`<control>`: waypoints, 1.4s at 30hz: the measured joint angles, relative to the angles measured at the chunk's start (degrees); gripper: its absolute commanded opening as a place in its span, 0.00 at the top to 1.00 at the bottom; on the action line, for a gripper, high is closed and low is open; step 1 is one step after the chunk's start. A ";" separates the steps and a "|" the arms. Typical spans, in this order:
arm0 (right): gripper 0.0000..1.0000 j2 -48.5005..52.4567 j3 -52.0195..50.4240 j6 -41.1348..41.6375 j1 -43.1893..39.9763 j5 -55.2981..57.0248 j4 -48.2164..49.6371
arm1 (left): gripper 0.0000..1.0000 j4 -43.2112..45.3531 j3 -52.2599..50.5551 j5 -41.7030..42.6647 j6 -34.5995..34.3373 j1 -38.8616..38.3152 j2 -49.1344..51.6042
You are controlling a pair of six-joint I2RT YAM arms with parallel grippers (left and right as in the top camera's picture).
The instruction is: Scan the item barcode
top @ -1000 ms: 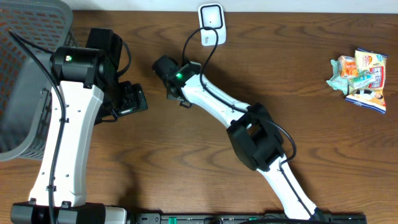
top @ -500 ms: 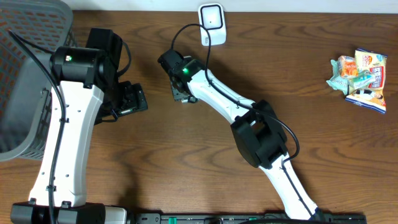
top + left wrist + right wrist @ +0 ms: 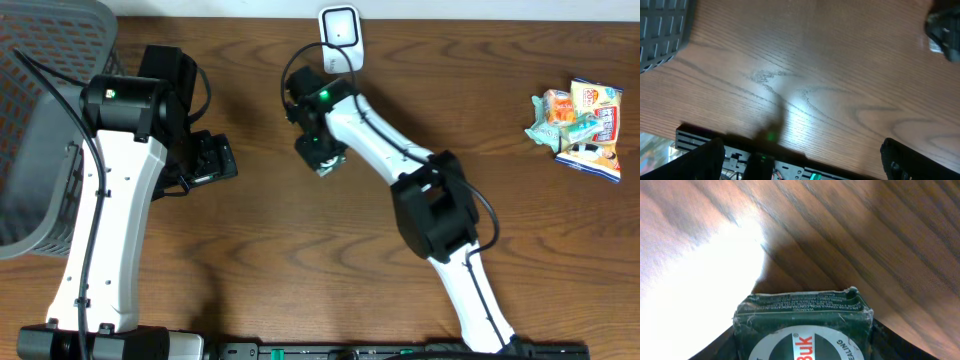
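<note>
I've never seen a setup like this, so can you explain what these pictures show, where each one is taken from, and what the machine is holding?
These are two white robot arms at a wooden table. One picture looks down from above; the other two come from a camera on each wrist. The right gripper holds a green packet near a white scanner. The left gripper is open and empty. A grey basket sits at the left, and snack packets lie at the right.
</note>
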 measured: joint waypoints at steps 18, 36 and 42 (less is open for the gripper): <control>0.09 -8.02 -0.26 -23.10 -3.43 -2.40 -10.40 | 0.02 0.00 0.00 0.00 0.00 0.00 0.00; 0.06 -2.75 -0.28 -23.96 -3.61 -1.29 -7.87 | 0.02 0.00 0.00 0.00 0.00 0.00 0.00; 0.16 -0.15 -0.28 -23.85 -3.69 -1.09 -6.71 | 0.02 0.00 0.00 0.00 0.00 0.00 0.00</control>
